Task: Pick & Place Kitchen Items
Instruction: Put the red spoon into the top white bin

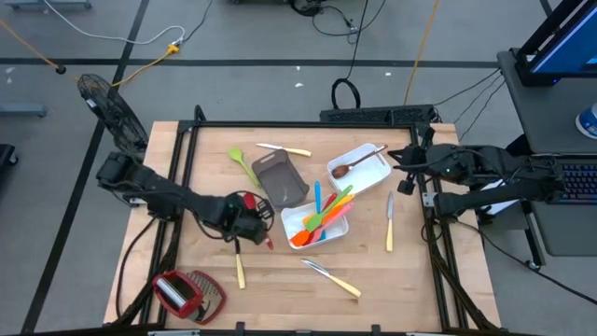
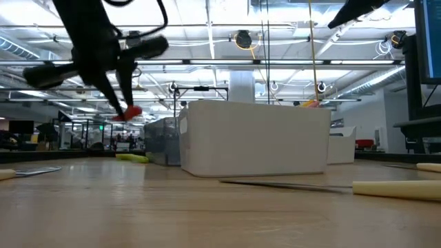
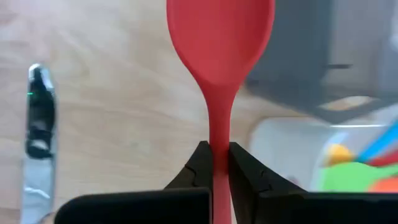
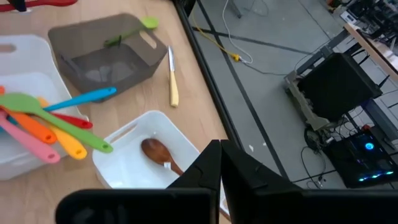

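My left gripper (image 1: 257, 231) hangs over the table's left middle, shut on a red spoon (image 3: 219, 37), which also shows as the red spoon (image 2: 128, 111) above the tabletop in the low view. Beside it stands a white tray (image 1: 291, 217) holding several coloured spoons and spatulas (image 1: 325, 215). A wooden spoon (image 1: 353, 166) lies in a second white tray (image 1: 371, 174). A green spoon (image 1: 244, 163) lies beside the grey-brown tray (image 1: 280, 179). My right gripper (image 4: 220, 167) waits shut, raised at the table's right edge. My left gripper pinches the red spoon's thin handle (image 3: 219, 155) between its two fingers, just behind the bowl. The fingers slant down and cross the spoon, whose bowl (image 3: 221, 37) sticks out past the fingertips. The spoon is lifted clear of the table.
Pale-handled knives lie loose on the wood: one below my left gripper (image 1: 239, 268), one near the front (image 1: 333, 278), one at the right (image 1: 390, 222), one at the back (image 1: 284, 148). A red-and-mesh tool (image 1: 188, 293) sits at the near left corner.
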`<state>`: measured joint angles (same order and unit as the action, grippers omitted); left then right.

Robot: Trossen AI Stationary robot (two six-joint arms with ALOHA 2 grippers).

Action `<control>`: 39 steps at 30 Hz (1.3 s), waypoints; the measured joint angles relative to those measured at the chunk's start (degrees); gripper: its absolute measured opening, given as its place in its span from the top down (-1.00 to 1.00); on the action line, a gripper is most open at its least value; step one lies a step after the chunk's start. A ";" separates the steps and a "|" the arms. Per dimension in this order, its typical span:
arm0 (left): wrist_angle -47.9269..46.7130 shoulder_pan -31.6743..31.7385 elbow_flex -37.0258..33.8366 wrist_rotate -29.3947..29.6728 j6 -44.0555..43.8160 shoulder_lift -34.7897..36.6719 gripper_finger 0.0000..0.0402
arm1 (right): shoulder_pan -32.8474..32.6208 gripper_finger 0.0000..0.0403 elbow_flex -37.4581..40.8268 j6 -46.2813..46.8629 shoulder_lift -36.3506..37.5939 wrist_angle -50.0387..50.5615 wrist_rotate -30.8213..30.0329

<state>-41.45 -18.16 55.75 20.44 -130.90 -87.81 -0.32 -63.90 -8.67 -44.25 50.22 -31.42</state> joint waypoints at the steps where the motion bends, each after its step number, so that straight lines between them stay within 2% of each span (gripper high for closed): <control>1: -0.02 0.03 -0.01 0.76 1.06 1.18 0.94 | 0.00 0.98 0.00 0.00 -0.02 -0.47 0.00; 9: 4.02 0.57 0.07 7.79 11.02 9.52 0.94 | 0.00 0.98 0.00 0.02 -0.02 -2.84 0.00; 14: 11.25 4.52 0.13 8.63 20.53 10.65 0.94 | 0.00 0.98 0.00 0.02 -0.02 -2.86 0.00; 23: 35.38 13.25 0.17 7.02 42.97 10.11 0.94 | 0.00 0.98 0.00 -0.13 -0.02 -2.86 0.00; 30: 48.58 17.89 0.17 6.80 55.78 10.09 0.94 | 0.02 0.98 0.00 4.06 -0.51 -5.92 0.21; 35: 55.86 20.32 0.17 9.83 64.54 10.07 0.94 | 0.39 0.96 0.85 4.51 -2.32 -18.05 6.93; 39: 59.56 21.83 0.17 10.70 70.33 10.05 0.94 | 1.47 0.85 2.29 4.16 -6.11 -28.14 13.92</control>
<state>18.11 3.67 55.92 31.14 -60.57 -77.76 1.15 -61.61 -4.51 -50.36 22.07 -17.50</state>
